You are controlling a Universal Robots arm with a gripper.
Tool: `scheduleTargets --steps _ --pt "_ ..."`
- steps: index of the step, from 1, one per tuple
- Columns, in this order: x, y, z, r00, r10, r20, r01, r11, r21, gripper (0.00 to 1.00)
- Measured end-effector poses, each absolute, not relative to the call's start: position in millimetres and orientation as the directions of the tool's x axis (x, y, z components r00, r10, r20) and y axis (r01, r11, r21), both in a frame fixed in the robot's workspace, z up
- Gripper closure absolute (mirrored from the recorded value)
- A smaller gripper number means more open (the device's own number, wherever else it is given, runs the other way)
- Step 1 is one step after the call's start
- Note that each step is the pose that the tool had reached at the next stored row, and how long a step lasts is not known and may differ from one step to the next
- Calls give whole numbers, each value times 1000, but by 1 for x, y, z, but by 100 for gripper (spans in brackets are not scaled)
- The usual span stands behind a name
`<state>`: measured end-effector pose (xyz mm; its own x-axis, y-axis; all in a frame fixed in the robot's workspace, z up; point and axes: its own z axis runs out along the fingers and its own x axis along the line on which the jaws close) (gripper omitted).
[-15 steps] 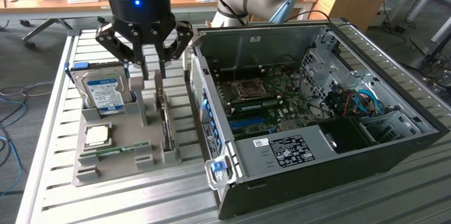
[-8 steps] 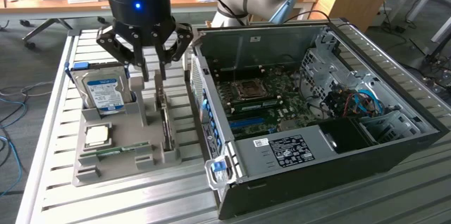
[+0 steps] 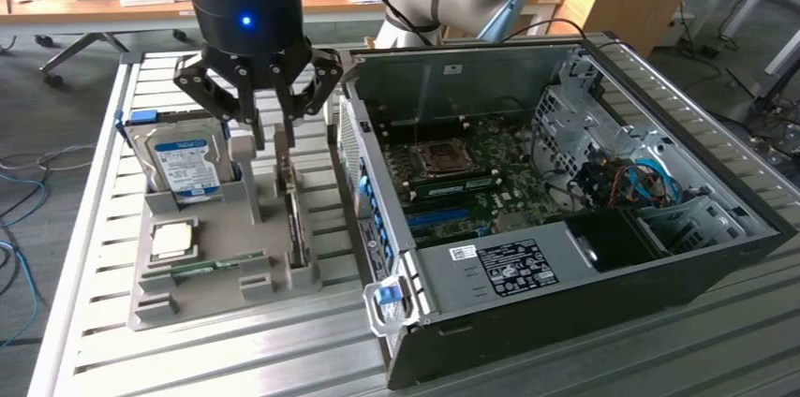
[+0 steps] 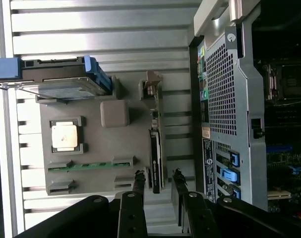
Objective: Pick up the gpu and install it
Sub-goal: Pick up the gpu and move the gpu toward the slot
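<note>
Thin green, dark-faced gpu card (image 4: 156, 153) stands on edge in a slot of the grey plastic holder tray (image 4: 90, 148). The pincer (image 4: 157, 179) is released, above the card. Judged light, stiff and fragile; grip the flat faces.

The gpu (image 4: 156, 163) is green-edged with a dark face. Grey tray (image 3: 250, 228), silver slatted worktop (image 3: 187, 360), hard drive (image 3: 187, 168) with a blue-and-white label, black fingers (image 4: 139, 184), black computer case (image 3: 625, 294) with a grey perforated panel.

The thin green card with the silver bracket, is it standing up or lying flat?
Standing up. The thin green card rests on its edge in a slot of the grey plastic holder.
</note>
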<state>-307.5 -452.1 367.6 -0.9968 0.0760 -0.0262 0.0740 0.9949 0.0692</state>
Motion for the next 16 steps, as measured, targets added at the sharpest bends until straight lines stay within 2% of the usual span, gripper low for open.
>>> scheduleTargets --steps 16 --pt "-307 -452 351 -997 76 -27 74 995 69 64"
